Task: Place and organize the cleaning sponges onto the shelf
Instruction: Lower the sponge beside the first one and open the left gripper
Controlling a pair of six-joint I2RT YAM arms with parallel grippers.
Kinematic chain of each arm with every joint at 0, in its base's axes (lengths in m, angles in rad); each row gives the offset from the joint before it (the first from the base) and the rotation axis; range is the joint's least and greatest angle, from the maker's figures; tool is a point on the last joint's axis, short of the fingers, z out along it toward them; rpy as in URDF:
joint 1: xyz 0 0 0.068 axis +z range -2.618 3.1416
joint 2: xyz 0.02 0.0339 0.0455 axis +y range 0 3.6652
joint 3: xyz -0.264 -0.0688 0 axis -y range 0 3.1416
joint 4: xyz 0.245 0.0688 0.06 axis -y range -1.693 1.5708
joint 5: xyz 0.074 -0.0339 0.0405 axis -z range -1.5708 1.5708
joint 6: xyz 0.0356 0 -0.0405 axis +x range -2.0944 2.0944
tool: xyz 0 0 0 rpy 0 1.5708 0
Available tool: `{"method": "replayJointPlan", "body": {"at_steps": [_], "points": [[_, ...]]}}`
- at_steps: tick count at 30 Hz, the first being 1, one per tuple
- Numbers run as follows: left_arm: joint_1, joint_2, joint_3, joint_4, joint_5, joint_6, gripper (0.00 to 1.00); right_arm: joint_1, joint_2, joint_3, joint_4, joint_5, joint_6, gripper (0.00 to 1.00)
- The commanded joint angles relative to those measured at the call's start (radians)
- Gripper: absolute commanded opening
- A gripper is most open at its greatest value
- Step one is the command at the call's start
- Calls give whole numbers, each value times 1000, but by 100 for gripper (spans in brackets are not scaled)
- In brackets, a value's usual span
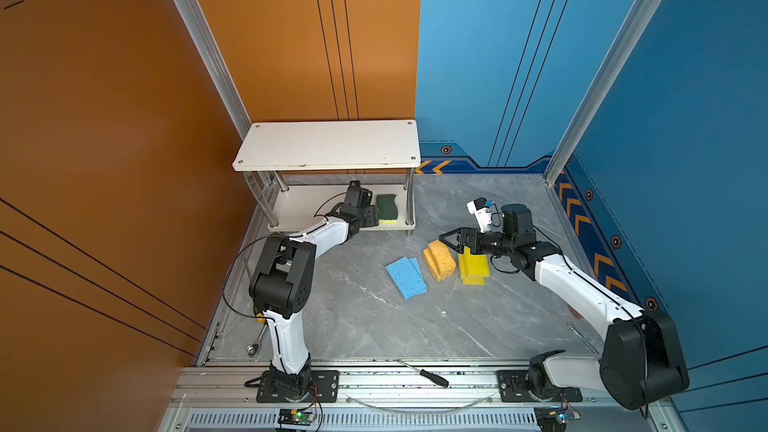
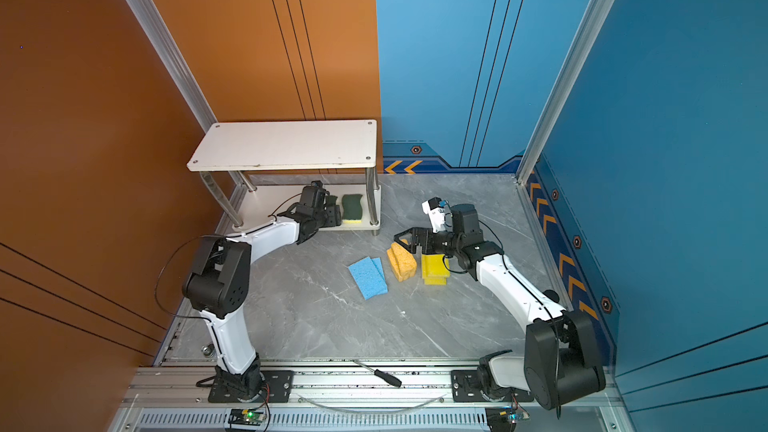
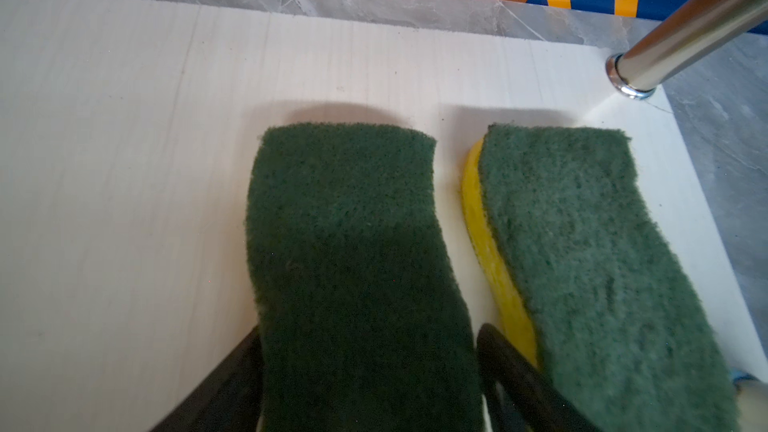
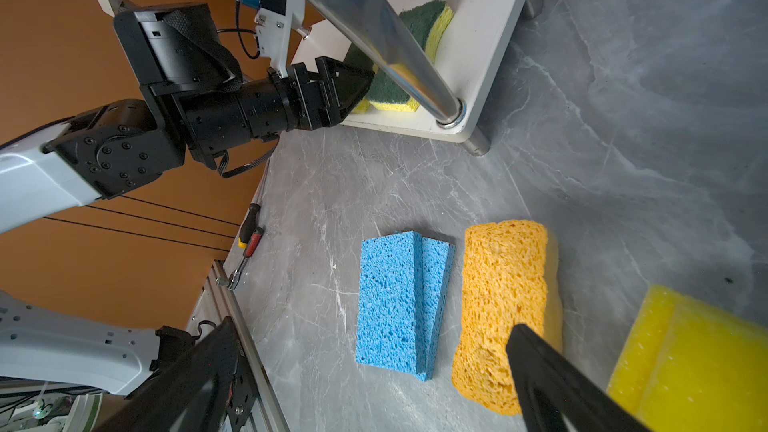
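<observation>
Left wrist view: the green sponge [image 3: 357, 251] lies lengthwise between the jaws of the left end effector [image 3: 370, 328], on the shelf [image 3: 124, 160]; whether they grip it, I cannot tell.

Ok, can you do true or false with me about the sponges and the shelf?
1. Two green sponges lie side by side on the lower board of the shelf. True.
2. The blue sponges are up on the top board. False: the blue sponges lie on the table, and the top board is bare.
3. The right gripper is squeezing the orange sponge. False: the right gripper hangs by the orange sponge with its fingers apart, holding nothing.
4. The yellow sponges are piled on the table. True.
</observation>
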Motion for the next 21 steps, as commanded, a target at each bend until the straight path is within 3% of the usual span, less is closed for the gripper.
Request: {"method": "replayJointPlan", "body": {"at_steps": [1, 16, 17, 21], "points": [[2, -39, -12, -28, 10, -9, 81, -3, -17, 21, -19, 2, -20, 100], [-9, -93, -33, -43, -13, 8, 85, 3, -12, 30, -20, 3, -15, 100], [-11, -97, -33, -47, -11, 7, 90, 4, -12, 31, -21, 3, -15, 100], [-17, -121, -43, -58, -12, 5, 91, 8, -15, 35, -25, 2, -15, 100]]}}
